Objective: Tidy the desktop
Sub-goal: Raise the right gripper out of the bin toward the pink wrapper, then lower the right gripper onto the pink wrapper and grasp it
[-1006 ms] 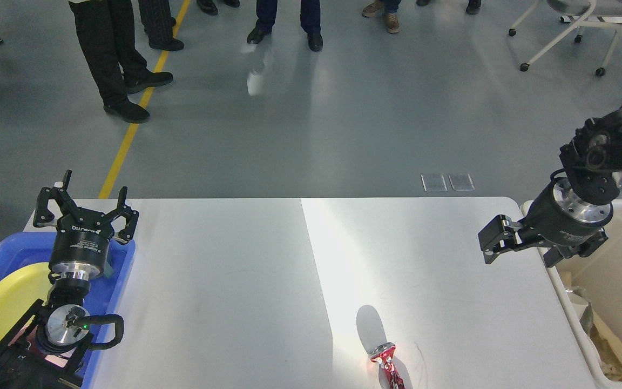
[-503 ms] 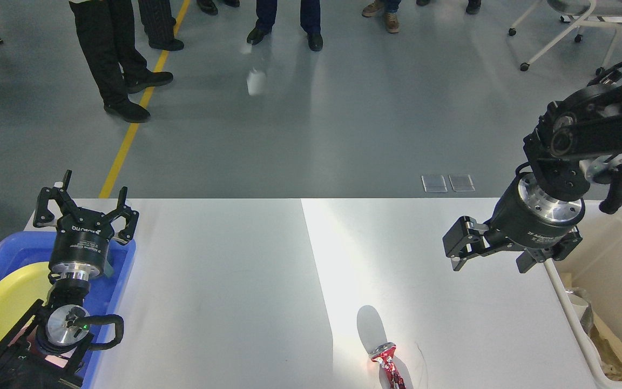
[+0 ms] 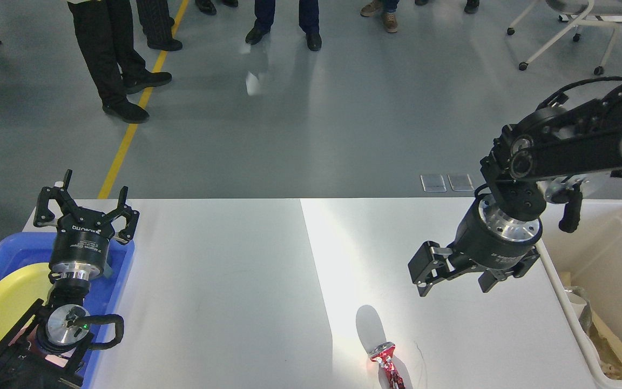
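My right hand came in over the counter, toward the last bit of trash.

My right hand (image 3: 454, 273) had swung away from the cream bin (image 3: 621, 237) on its right, out over the white counter (image 3: 224, 281), its fingers spread wide and holding nothing. The crushed red can (image 3: 388, 367) lay on the counter below and a bit left of that hand, not touched yet. My left hand (image 3: 85, 212) stayed open over the blue tray (image 3: 122, 270) with the yellow plate (image 3: 3, 308). I think grabbing the can comes next.
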{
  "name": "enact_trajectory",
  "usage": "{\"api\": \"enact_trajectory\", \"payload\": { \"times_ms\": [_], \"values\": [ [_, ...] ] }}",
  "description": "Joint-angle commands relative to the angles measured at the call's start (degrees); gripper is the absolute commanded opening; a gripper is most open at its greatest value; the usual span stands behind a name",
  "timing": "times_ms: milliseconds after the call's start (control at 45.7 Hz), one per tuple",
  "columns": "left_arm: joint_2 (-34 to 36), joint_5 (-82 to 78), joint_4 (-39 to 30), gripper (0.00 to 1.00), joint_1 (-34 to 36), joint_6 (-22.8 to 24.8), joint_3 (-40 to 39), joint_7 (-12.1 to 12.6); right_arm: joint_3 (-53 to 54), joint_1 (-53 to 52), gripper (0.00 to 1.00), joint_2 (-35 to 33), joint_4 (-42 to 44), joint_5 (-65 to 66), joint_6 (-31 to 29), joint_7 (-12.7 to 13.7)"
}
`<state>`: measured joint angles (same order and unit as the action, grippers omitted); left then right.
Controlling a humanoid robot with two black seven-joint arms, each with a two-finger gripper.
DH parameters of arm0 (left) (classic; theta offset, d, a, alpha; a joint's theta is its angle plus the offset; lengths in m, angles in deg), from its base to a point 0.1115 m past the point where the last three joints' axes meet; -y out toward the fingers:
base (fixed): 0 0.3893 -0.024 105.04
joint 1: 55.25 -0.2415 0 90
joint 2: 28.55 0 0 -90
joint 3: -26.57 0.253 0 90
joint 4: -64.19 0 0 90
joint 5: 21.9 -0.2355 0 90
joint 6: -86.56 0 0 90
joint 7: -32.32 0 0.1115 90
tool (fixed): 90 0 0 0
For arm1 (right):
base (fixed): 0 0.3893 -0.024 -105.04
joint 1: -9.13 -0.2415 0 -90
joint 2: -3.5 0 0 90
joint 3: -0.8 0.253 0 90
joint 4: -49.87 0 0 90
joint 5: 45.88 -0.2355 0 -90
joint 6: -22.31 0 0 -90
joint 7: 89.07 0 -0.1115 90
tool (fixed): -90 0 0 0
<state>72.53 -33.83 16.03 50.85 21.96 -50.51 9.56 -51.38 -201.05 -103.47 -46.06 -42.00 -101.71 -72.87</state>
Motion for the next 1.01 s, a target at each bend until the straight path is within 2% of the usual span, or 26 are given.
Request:
{"api": "enact_trajectory", "payload": {
  "times_ms": [0, 241, 328, 525, 984],
  "values": [
    [0.0, -0.03, 0.0, 0.96, -0.02, 0.0, 0.0, 0.0, 6.04, 5.82, 0.96, 2.9, 0.13, 2.0, 1.75, 4.89],
    [0.0, -0.03, 0.0, 0.96, -0.02, 0.0, 0.0, 0.0, 10.79, 20.23, 0.95, 7.65, 0.13, 7.8, 18.35, 15.61],
    [0.0, -0.03, 0.0, 0.96, -0.02, 0.0, 0.0, 0.0, 11.76, 24.98, 0.93, 9.14, -0.14, 10.0, 23.28, 17.81],
    [0.0, 0.06, 0.0, 0.96, -0.02, 0.0, 0.0, 0.0, 12.37, 33.15, 0.85, 11.61, 0.48, 18.52, 29.44, 19.13],
    [0.0, 0.06, 0.0, 0.96, -0.02, 0.0, 0.0, 0.0, 12.37, 44.94, 0.81, 15.21, 12.16, 19.67, 32.26, 18.87]
  ]
}}
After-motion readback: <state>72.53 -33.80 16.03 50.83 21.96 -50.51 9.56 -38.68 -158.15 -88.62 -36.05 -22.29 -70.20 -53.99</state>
